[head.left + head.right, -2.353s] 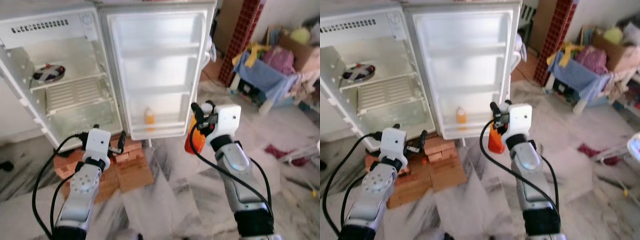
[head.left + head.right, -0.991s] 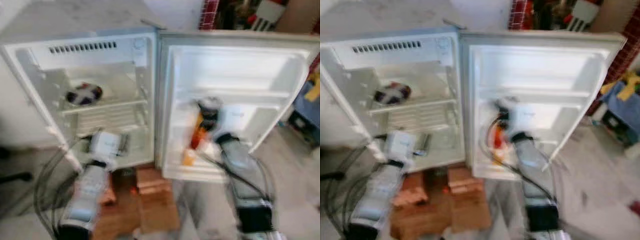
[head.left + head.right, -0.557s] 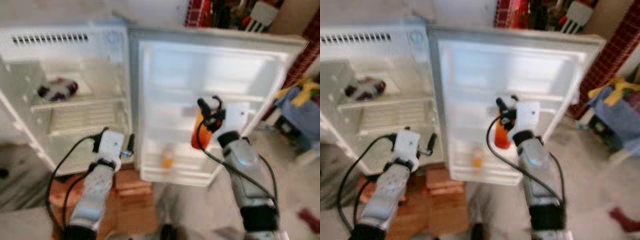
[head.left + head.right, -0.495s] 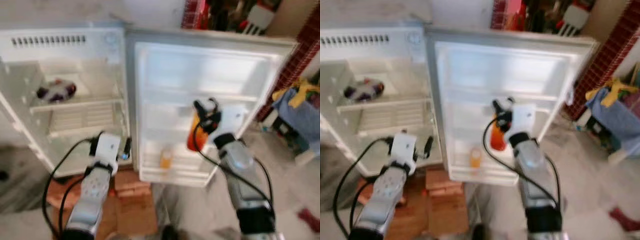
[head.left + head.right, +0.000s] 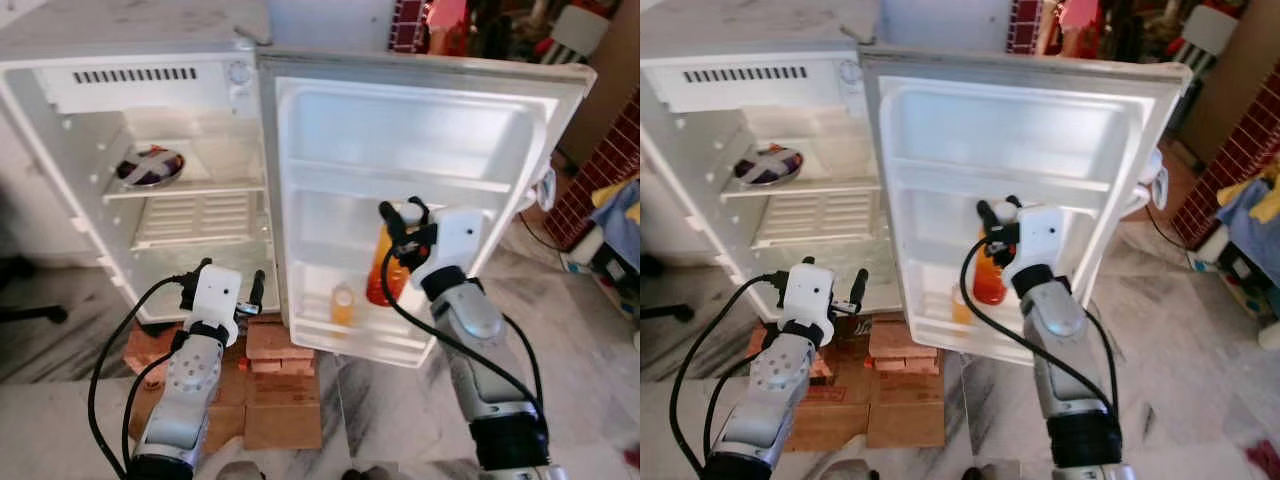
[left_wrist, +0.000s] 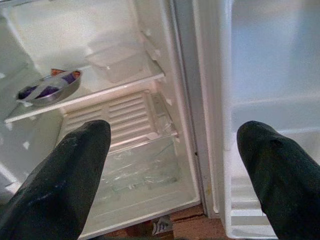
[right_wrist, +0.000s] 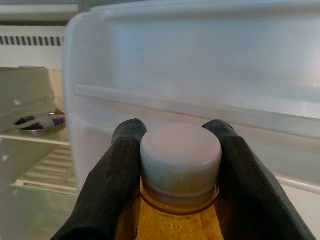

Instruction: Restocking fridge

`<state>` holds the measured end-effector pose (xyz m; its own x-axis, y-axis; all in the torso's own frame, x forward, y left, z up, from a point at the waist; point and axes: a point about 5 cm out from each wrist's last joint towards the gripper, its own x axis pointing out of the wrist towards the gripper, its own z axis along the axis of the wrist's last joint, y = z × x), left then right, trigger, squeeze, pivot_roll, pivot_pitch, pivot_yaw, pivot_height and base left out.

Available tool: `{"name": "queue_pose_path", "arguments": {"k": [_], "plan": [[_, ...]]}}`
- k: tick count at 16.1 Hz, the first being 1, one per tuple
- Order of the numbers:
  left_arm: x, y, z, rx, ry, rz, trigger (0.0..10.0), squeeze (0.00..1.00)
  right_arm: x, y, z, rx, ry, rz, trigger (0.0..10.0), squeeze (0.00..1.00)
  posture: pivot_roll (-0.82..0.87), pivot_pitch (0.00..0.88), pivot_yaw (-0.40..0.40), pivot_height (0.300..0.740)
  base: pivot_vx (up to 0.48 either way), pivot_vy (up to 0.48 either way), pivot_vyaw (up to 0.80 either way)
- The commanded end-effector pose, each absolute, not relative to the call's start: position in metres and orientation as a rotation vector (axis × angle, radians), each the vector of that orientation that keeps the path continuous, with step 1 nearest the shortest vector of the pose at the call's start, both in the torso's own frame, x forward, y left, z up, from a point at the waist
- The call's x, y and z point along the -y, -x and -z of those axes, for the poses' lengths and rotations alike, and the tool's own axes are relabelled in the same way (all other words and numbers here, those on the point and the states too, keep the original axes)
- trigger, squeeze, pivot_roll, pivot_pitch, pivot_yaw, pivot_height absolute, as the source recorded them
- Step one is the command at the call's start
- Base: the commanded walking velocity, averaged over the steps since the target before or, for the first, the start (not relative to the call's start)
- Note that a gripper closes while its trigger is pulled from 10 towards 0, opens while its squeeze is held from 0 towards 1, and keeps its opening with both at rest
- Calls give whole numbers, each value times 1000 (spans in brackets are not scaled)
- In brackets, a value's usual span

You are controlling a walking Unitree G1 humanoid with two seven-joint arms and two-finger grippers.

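Because the lower door shelf [image 5: 345, 335] is where it belongs, we hold the orange bottle [image 5: 385, 272] upright before it, our right hand [image 7: 175, 165] pinching its cap; our left hand [image 6: 170, 165] hangs spread, empty.

The lowest rack of the open fridge door [image 5: 420, 130] is bare to the right of the small orange bottle [image 5: 343, 303] standing at its left end, so my right gripper [image 5: 402, 222], clamped on the big orange bottle [image 5: 384, 268], has room there. The door's upper racks are free too. In the cabinet a bowl [image 5: 150, 167] and a clear box [image 6: 117, 61] occupy the top shelf; below lies open.
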<state>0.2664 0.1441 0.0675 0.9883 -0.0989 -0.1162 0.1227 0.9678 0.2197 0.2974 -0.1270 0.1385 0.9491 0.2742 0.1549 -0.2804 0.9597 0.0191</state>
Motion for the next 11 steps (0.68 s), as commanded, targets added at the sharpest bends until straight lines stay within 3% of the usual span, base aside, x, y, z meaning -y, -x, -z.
{"name": "queue_pose_path", "arguments": {"k": [1,5,8,11], "plan": [[-147,-268,-74,-77,-215,98,10000,0,126,-299,-147,188,-49,-292,10000,0,97,9,-17,740,0,0,0],[-152,-271,-78,-50,-235,31,10000,0,125,-300,-149,195,-54,-293,10000,0,96,12,-13,740,0,0,0],[-151,-270,-82,-7,-220,79,10000,0,125,-299,-149,196,-51,-291,10000,0,96,13,-12,740,370,199,0],[-149,-269,-81,-17,-229,80,10000,0,126,-299,-148,194,-51,-291,10000,0,96,14,-11,740,0,0,0]]}}
